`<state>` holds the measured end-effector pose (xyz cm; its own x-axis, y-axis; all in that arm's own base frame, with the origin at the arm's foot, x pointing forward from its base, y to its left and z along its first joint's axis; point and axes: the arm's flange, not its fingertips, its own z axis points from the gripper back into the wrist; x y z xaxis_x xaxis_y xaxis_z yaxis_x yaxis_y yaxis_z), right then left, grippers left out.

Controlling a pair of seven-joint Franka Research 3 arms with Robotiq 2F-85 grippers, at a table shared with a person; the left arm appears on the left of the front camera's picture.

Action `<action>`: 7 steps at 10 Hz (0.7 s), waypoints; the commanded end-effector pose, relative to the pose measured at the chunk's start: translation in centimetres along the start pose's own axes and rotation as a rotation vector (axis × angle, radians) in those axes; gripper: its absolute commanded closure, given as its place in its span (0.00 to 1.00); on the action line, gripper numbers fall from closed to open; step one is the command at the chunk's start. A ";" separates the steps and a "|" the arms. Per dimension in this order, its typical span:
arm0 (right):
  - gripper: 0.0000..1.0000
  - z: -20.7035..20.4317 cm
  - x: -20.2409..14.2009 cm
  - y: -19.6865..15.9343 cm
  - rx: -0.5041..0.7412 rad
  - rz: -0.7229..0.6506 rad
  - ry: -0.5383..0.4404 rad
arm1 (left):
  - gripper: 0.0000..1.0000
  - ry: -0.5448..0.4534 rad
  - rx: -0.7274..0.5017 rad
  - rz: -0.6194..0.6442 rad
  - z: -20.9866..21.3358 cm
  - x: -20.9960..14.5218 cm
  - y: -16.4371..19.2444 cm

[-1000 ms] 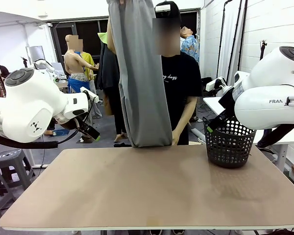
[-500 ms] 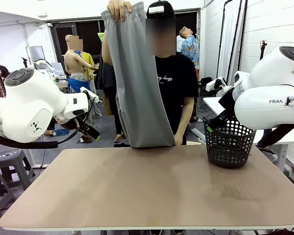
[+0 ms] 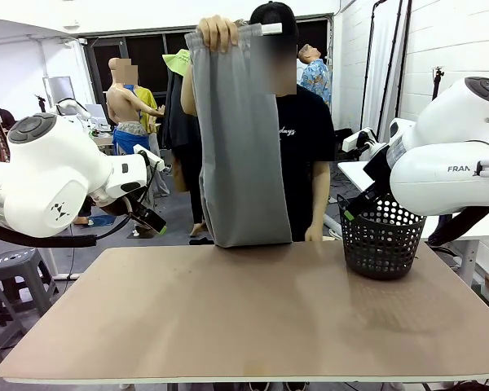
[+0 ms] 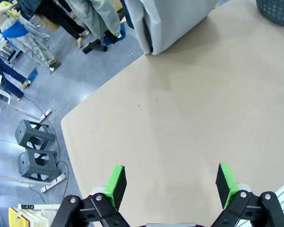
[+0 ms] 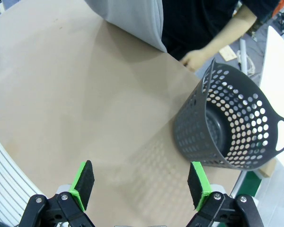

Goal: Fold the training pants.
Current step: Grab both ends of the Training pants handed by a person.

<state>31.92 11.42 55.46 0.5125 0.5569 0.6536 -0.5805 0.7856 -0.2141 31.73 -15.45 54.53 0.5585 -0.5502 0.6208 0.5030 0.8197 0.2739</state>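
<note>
A person at the far side holds the grey training pants (image 3: 243,138) up by the waistband with one hand (image 3: 218,31). The pants hang straight down and their lower end rests at the table's far edge. They also show in the left wrist view, training pants (image 4: 173,23), and in the right wrist view, training pants (image 5: 132,19). My left gripper (image 3: 155,224) hovers off the table's left far corner, open and empty (image 4: 170,184). My right gripper (image 3: 349,213) is raised beside the basket, open and empty (image 5: 140,184).
A black mesh basket (image 3: 381,236) stands at the table's far right, seen close ahead in the right wrist view (image 5: 232,132). The person's other hand (image 3: 314,235) rests at the far edge between pants and basket. The brown tabletop (image 3: 253,318) is bare. Stools (image 4: 35,151) stand left of the table.
The person has lowered the pants, so the waistband and holding hand are now in view. Their lower hand has moved right, off the hem. Both arms stayed still.
</note>
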 end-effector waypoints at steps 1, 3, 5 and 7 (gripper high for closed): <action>0.00 0.0 0.0 0.0 0.005 0.007 -0.003 | 0.00 0.000 0.001 -0.008 0.0 0.0 0.0; 0.00 0.0 0.0 0.0 0.005 0.007 -0.003 | 0.00 0.000 0.001 -0.008 0.0 0.0 0.0; 0.00 0.0 0.0 0.0 0.005 0.007 -0.003 | 0.00 0.000 0.001 -0.008 0.0 0.0 0.0; 0.00 0.0 0.0 0.0 0.005 0.007 -0.003 | 0.00 0.000 0.001 -0.008 0.0 0.0 0.0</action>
<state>31.92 11.42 55.46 0.5125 0.5569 0.6536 -0.5805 0.7856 -0.2141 31.73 -15.45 54.53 0.5585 -0.5502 0.6208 0.5031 0.8197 0.2739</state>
